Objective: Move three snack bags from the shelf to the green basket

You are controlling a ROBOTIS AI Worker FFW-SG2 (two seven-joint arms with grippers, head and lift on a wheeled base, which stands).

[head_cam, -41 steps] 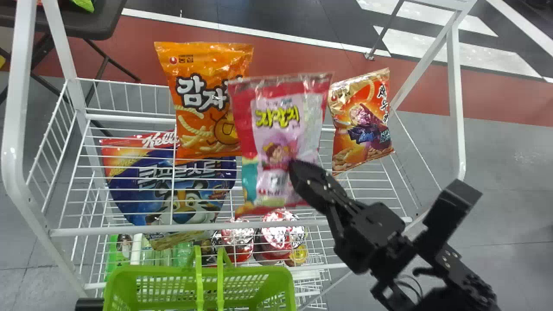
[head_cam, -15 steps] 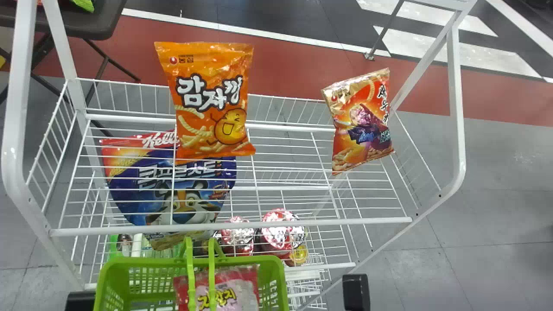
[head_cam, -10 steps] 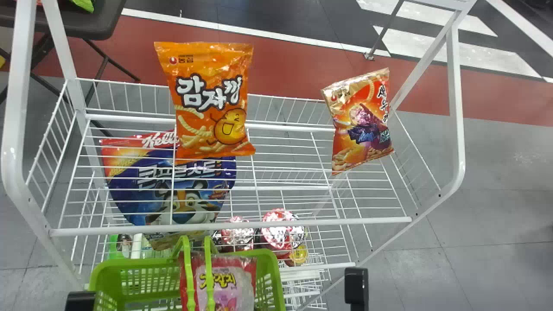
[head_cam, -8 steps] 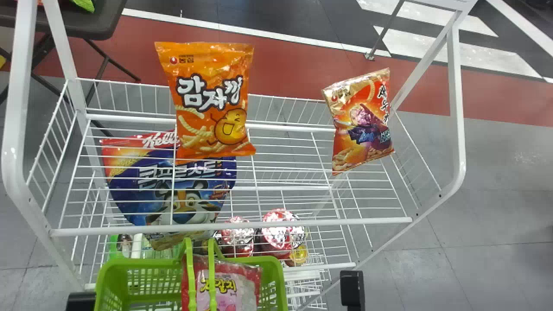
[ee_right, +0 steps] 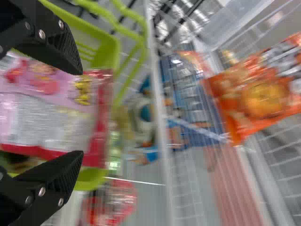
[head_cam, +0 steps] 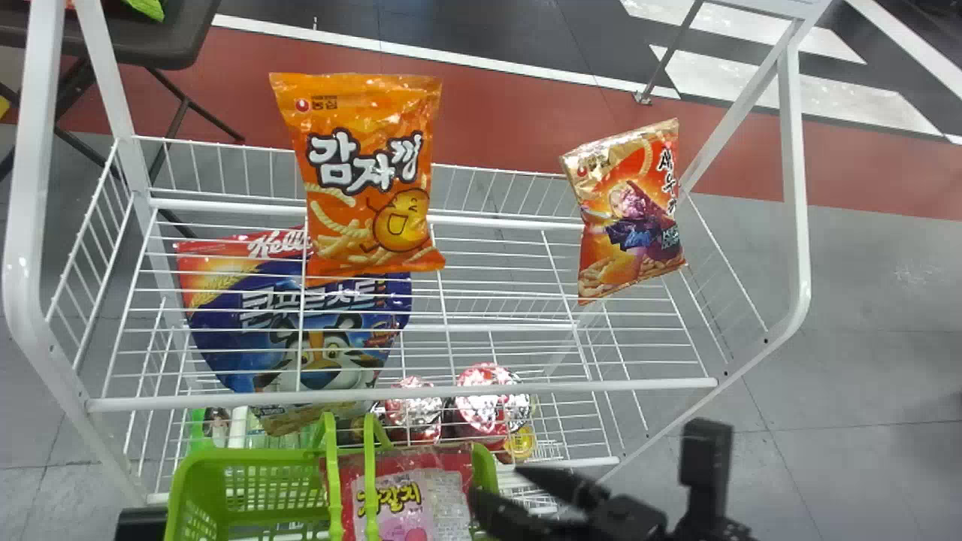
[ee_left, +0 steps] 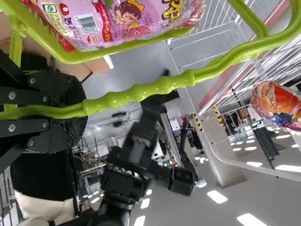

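Bag (head_cam: 417, 502) | pink, red-edged (rather shiny) | in green basket (head_cam: 252, 454)

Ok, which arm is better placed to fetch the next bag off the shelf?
Probably the right: its gripper is open, by the green basket. The left gripper is closed on the basket's handle.
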